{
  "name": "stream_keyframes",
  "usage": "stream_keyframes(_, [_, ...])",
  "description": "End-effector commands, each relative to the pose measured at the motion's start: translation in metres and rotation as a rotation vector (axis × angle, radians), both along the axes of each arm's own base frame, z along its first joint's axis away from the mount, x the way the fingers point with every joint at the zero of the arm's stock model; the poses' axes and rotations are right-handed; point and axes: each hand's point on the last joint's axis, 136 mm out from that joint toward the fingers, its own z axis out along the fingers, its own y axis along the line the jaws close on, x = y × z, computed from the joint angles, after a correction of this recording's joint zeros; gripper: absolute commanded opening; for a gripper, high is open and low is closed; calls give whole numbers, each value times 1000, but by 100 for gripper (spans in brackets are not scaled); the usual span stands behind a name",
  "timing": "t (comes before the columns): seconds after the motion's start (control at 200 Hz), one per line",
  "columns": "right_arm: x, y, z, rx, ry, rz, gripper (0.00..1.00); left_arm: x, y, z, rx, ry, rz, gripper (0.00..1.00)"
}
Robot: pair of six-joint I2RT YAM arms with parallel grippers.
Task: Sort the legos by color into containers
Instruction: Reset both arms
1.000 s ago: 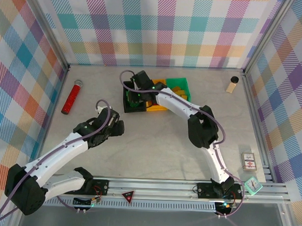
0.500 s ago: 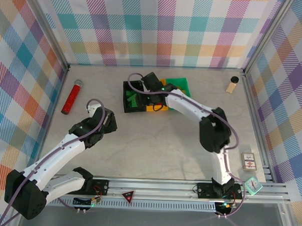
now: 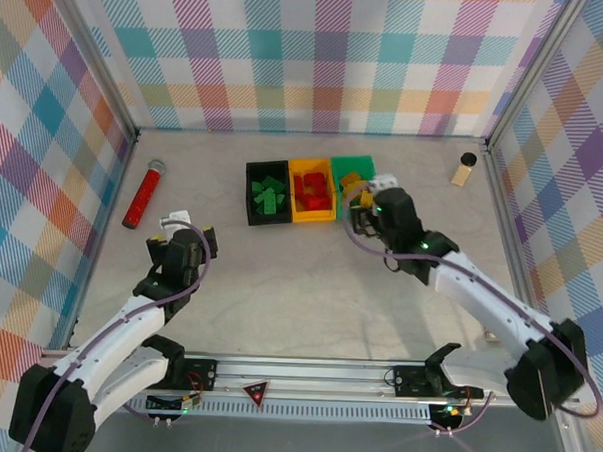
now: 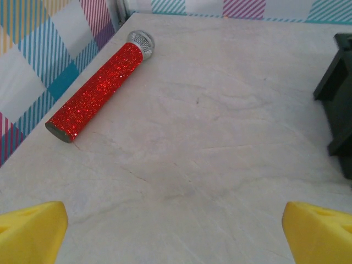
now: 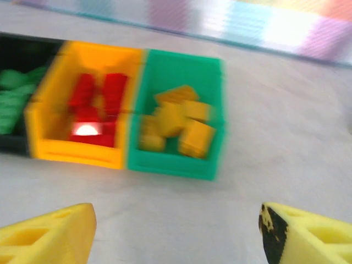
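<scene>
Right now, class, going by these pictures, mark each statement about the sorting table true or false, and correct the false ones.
1. The black bin holds green legos. True.
2. The yellow-orange bin holds yellow legos. False: it holds red legos.
3. The green bin stands between the other two bins. False: the yellow-orange bin is in the middle.
4. The left pincer is open and holds nothing. True.
</scene>
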Motion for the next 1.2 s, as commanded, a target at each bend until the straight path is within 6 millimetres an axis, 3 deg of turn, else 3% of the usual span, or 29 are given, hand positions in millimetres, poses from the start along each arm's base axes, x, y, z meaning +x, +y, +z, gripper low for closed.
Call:
stream_keyframes(0.0, [7,-54,13,35,-191,-177,87,22,5,21,27,-147,-34,100])
stream_keyframes(0.07, [3,-89,-7,63,-214,-277,97,29,11,10,0,-133,-38,100])
stream_keyframes(0.19, [3,-132,-37,87,-191,-378,98,43,15,-3,-49,-156,-60,100])
stream_keyframes(0.375, [16,-155,-75,143,-171,-391,99,65,8,-25,-86,-150,-130,100])
stream_keyframes(0.525, [36,-154,-99,100,-179,-351,99,84,-8,-32,-92,-123,-224,100])
stream_keyframes(0.555, [42,-154,-96,81,-198,-341,98,87,-11,-37,-105,-118,-241,100])
stream_keyframes(0.67, [57,-138,-111,116,-163,-238,98,95,-22,-61,-120,-119,-303,100])
stream_keyframes(0.725, [61,-130,-126,137,-150,-180,98,99,-22,-59,-113,-116,-309,100])
stream_keyframes(0.805, [63,-132,-128,179,-121,-155,99,107,-22,-65,-120,-60,-302,100])
stream_keyframes(1.195, [63,-131,-126,178,-126,-149,99,106,-20,-66,-128,-53,-288,100])
